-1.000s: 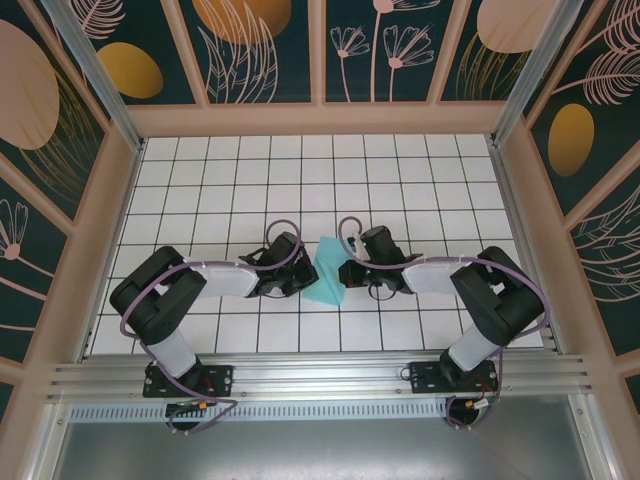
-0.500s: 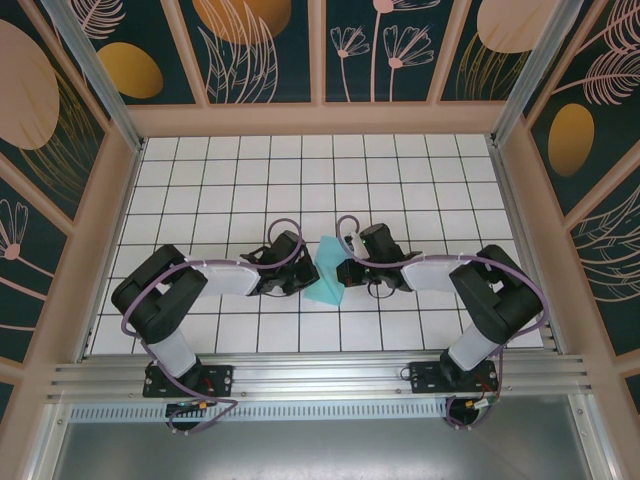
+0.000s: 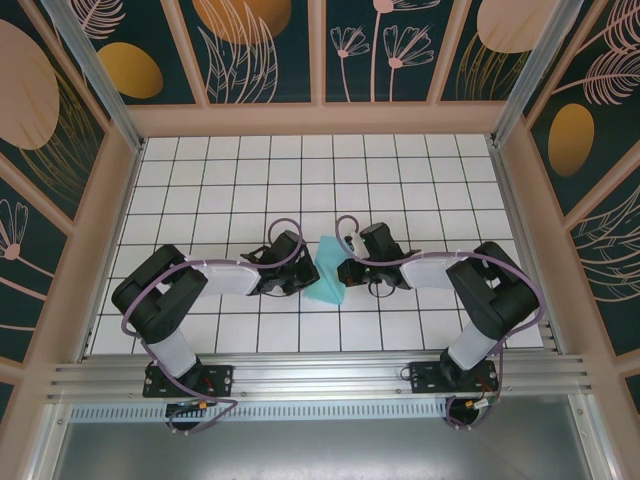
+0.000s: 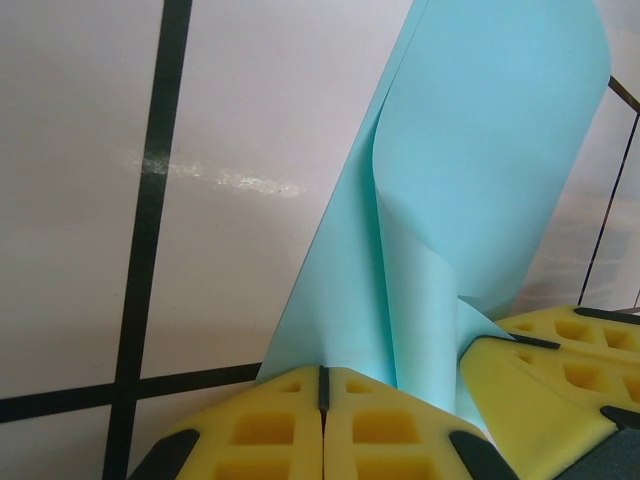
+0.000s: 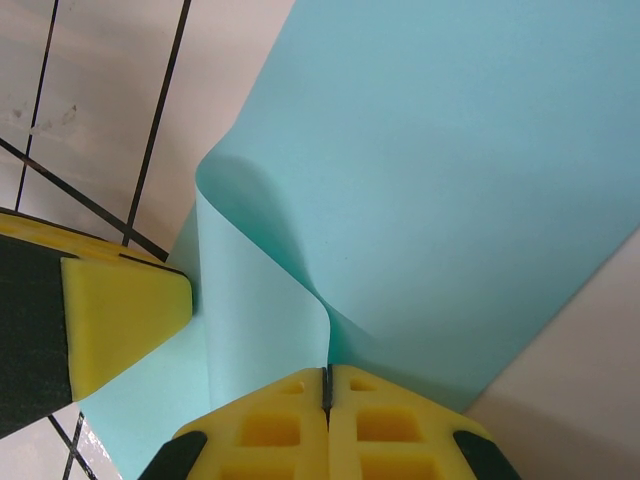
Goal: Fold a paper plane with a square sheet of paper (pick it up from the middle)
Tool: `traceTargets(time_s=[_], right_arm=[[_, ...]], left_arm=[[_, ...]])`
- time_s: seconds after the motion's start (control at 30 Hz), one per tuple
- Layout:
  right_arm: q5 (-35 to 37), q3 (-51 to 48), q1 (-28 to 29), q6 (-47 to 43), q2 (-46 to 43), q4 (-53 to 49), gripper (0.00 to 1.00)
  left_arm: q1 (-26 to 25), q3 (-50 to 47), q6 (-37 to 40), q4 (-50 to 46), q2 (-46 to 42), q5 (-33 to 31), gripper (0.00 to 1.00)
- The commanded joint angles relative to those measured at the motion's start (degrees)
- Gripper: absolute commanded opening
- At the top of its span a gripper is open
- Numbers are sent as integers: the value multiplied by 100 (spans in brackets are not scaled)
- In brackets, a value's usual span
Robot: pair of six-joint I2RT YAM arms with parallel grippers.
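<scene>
Paper sheet (image 5: 450, 180) thin, turquoise, curled; right end effector pads (image 5: 400, 400) yellow foam.

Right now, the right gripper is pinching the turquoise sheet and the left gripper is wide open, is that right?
No: the left gripper is shut, its jaws pressed together on the sheet, as the left wrist view shows. The right gripper does pinch it.

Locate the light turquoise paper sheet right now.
In the top view, the light turquoise paper sheet is at the middle of the white grid table, curled up and pinched between the shut jaws of the left arm and right arm.
</scene>
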Motion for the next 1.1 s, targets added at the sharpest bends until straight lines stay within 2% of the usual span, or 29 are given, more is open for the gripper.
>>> traceTargets(time_s=[0.0,0.5,1.07], right_arm=[[-77,140,-44,-74,26,-18,2],[-156,192,-46,-91,-77,-70,2],[103,203,-49,-43,323,-158,2]], left_arm=[[-51,-18,129,-547,250,-151,8],[-57,12,143,-609,232,-160,9],[-55,75,150,-676,168,-199,10]])
